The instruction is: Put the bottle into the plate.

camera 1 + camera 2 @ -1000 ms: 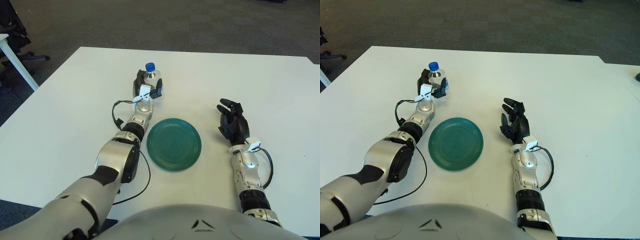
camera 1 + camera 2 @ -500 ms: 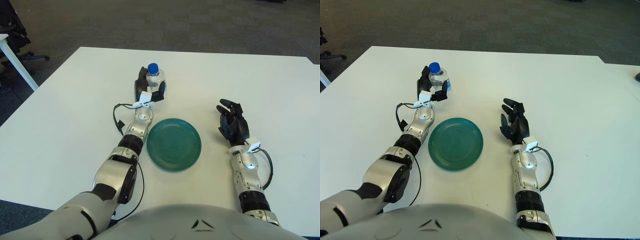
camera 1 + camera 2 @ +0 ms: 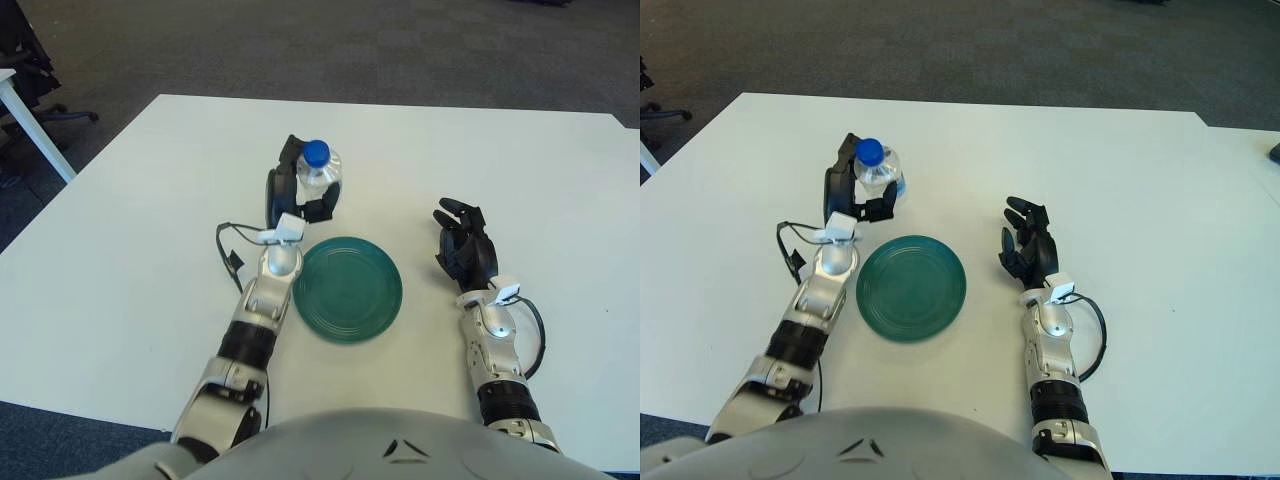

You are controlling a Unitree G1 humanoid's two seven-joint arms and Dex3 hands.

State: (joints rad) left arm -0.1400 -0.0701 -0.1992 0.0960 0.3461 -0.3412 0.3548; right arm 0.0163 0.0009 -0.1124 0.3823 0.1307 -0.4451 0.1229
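Observation:
A clear plastic bottle (image 3: 320,172) with a blue cap is held upright in my left hand (image 3: 300,188), lifted above the white table just beyond the far left edge of the plate. The fingers are curled around the bottle's body. The round dark green plate (image 3: 348,288) lies flat on the table in front of me, with nothing on it. My right hand (image 3: 463,245) rests on the table to the right of the plate, fingers spread and holding nothing.
The white table (image 3: 130,230) stretches wide around the plate. A black cable (image 3: 232,255) loops by my left forearm. Dark carpet lies beyond the far edge, and a white table leg with a chair base (image 3: 40,125) stands at the far left.
My left hand has lifted the bottle off the table and drawn it back toward me and slightly right, closer to the plate. The right hand has not moved.

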